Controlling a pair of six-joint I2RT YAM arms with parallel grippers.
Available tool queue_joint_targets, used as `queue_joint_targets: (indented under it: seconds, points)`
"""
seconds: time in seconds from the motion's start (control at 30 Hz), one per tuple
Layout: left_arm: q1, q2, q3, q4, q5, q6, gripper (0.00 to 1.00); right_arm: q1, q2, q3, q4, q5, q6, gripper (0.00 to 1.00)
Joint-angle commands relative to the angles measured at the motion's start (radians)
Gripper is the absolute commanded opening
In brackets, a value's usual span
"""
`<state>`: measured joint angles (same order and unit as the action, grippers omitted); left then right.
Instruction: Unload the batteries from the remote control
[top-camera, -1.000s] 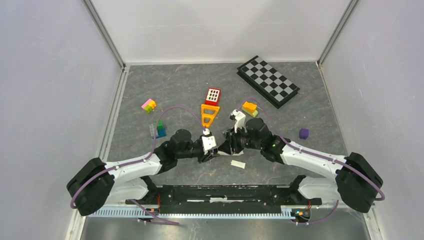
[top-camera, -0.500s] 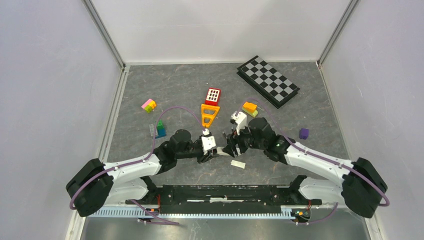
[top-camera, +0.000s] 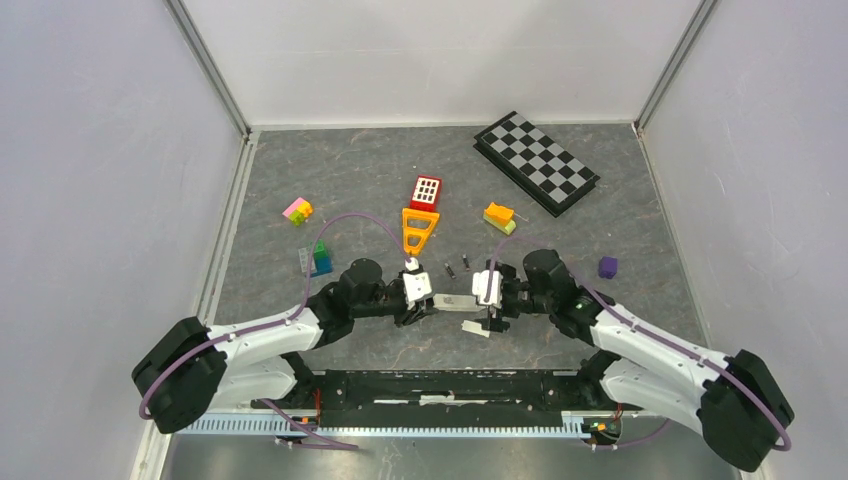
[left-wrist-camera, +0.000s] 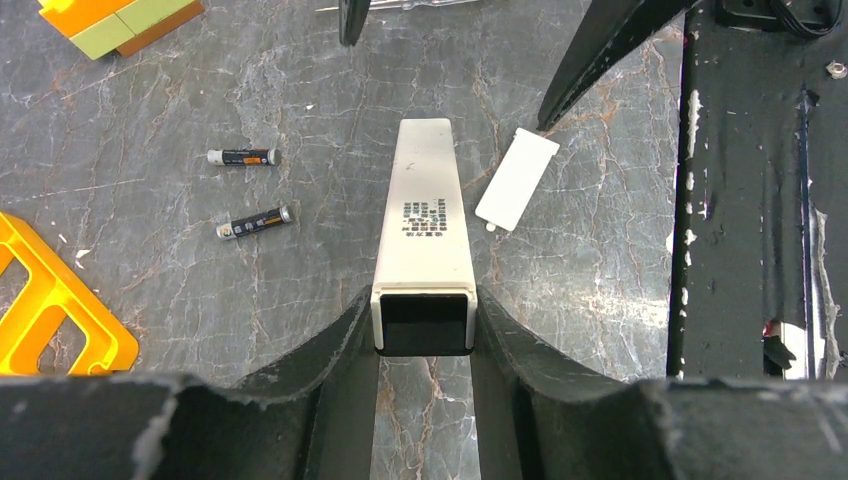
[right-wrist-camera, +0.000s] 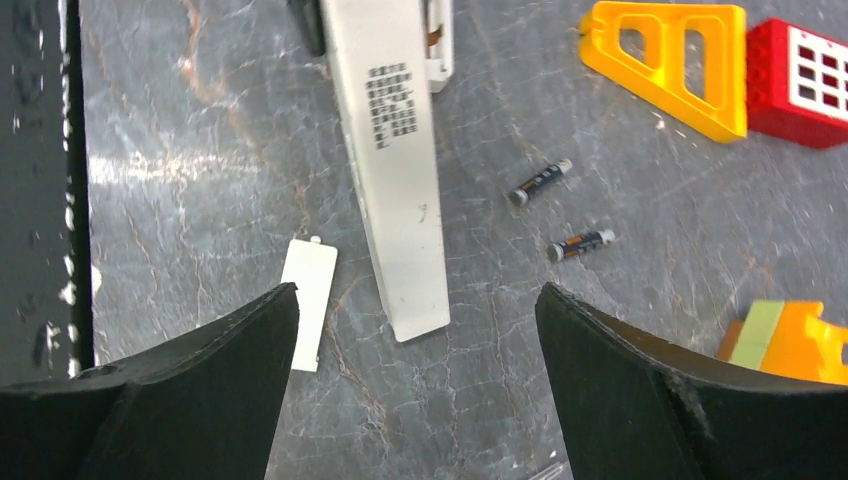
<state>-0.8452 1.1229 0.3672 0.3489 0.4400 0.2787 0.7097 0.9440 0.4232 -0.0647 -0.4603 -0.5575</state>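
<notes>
Gripping one end of the white remote (left-wrist-camera: 425, 200), the left gripper (left-wrist-camera: 425, 312) keeps its fingers pinched on the casing. The right gripper (right-wrist-camera: 415, 290), which a second ago was down at the remote's other end, has drawn back and now hangs above it with fingers spread wide, holding nothing. Two batteries (left-wrist-camera: 243, 157), unseen a second ago, lie loose on the table (left-wrist-camera: 150, 90) beyond the remote, near the yellow triangle piece (right-wrist-camera: 670, 60); the white battery cover (left-wrist-camera: 516, 179) lies on the remote's near side

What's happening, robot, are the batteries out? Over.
Left hand shut on remote. Right hand open above it. Two batteries out on table. Loose cover beside remote, nothing blocking.
</notes>
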Motion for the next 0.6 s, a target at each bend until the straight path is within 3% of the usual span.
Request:
queue_joint_targets:
  seconds: [0.0,0.27,0.57]
  points:
    - [-0.005,-0.024,0.026,0.009,0.019,0.043,0.02,-0.037,0.071,0.017,-0.025,-0.146,-0.273,0.92]
    - [-0.006,-0.022,0.032,0.004,0.056,0.048,0.02,-0.132,0.241,0.098,-0.064,-0.302,-0.403,0.89]
    - [-0.006,-0.032,0.038,-0.016,0.054,0.053,0.02,-0.138,0.416,0.202,-0.08,-0.383,-0.396,0.84]
